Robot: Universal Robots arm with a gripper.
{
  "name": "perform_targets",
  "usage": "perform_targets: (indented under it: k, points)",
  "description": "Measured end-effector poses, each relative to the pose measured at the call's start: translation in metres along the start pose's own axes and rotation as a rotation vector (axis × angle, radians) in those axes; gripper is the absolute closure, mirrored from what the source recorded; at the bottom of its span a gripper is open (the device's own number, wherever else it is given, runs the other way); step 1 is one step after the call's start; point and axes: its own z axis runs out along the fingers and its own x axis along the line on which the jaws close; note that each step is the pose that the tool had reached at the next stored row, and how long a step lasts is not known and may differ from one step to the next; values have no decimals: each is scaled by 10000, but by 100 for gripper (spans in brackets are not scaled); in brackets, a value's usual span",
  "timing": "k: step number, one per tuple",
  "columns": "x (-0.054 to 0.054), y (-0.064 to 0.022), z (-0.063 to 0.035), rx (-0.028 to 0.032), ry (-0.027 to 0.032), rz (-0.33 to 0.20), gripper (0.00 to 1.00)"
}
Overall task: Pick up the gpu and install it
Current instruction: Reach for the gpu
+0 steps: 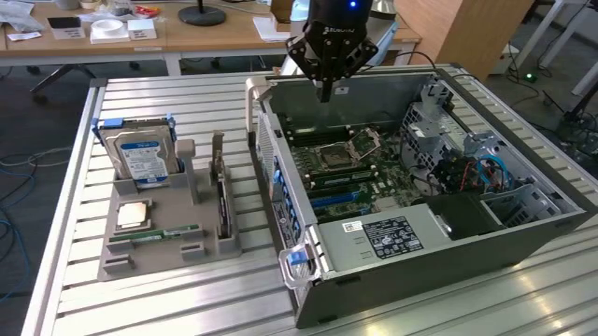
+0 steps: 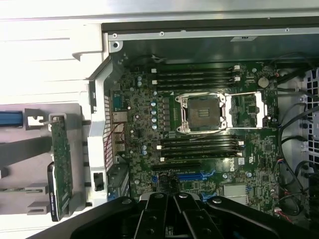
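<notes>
Exterior view shows the gpu (image 1: pixel 223 206) standing on edge in a slot of the grey holder (image 1: pixel 150 262) on the bench (image 1: pixel 168 308), just beside the open computer case (image 1: pixel 421 273). Well apart from it, the tool (image 1: pixel 324 94) hangs above the case's motherboard, fingers pressed together, empty.

The gpu (image 1: pixel 223 206) is a thin dark card; it stands upright on edge in the grey holder (image 1: pixel 140 264), just beside the open computer case (image 1: pixel 421 269).
</notes>
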Motion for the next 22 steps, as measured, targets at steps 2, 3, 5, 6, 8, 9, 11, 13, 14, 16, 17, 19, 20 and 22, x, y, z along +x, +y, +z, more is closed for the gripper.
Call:
perform_targets:
  k: [2,3,5,6,8,9,11,13,14,16,17,19,20,22]
  points:
    - [18,-1,-1,0,1,0,89]
    - [27,-2,-1,0,1,1,89]
    - [47,-3,-1,0,0,1,89]
    - [55,-4,-2,1,0,0,89]
    - [72,-5,-2,1,1,-1,89]
    - [81,-6,-1,0,1,0,89]
    - [96,-7,0,0,0,0,89]
    - [116,-9,0,1,1,-1,89]
    - [131,-10,0,2,2,-1,89]
    - [167,-12,1,1,1,0,89]
    - [185,-14,1,0,1,1,89]
    - [224,-17,1,0,0,0,89]
    - [242,-18,1,1,1,0,89]
    - [279,-21,1,1,1,-1,89]
